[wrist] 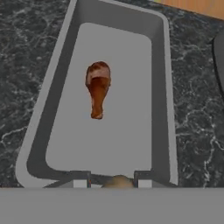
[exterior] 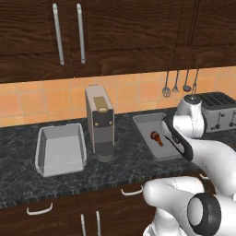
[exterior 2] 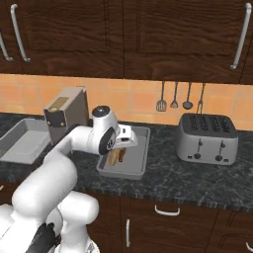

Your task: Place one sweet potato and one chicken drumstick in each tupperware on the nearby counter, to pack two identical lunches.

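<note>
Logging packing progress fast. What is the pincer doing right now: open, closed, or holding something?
Pincer: shut on the sweet potato, held above the right tupperware, where a chicken drumstick already lies.

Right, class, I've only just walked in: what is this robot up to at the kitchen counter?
It is packing lunches. The claw hangs over the right-hand tupperware, gripping a tan sweet potato between its fingers. A chicken drumstick already lies in that tray. The second tupperware, left of the grey appliance on the counter, has nothing visible in it.
</note>
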Tool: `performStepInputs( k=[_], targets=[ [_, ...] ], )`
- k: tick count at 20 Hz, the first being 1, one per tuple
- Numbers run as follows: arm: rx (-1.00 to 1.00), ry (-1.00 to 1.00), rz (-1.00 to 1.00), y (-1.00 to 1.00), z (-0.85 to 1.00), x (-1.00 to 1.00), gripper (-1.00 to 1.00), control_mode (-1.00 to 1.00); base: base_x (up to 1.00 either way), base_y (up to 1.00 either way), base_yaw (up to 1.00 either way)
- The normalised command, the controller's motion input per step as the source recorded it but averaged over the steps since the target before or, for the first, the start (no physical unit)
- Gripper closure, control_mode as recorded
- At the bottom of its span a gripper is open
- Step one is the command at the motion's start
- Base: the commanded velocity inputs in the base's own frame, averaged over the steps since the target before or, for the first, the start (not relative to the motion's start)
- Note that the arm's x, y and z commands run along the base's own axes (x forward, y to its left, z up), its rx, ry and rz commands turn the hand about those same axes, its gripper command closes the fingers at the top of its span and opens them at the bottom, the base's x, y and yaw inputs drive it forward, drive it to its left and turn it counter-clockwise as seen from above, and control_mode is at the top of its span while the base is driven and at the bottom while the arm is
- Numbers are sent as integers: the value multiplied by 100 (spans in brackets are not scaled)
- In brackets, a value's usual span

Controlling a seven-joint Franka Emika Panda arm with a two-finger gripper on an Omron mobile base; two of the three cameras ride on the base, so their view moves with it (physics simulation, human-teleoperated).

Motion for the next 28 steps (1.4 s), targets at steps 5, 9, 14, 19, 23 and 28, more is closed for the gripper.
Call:
performStepInputs(
  k=[5, 9, 14, 19, 23, 28],
  targets=[
    [0, 0, 18, -18, -43, 76, 100, -100, 0, 0, 0],
    [0, 1, 15, -13, -35, 74, 100, -100, 0, 0, 0],
    [0, 2, 8, 0, -29, 72, 100, -100, 0, 0, 0],
    [0, 0, 4, -4, -31, 61, 100, -100, 0, 0, 0],
    [0, 0, 2, -5, -38, 41, -100, -100, 0, 0, 0],
    [0, 0, 0, -15, 26, -1, -100, -100, 0, 0, 0]
  ],
)
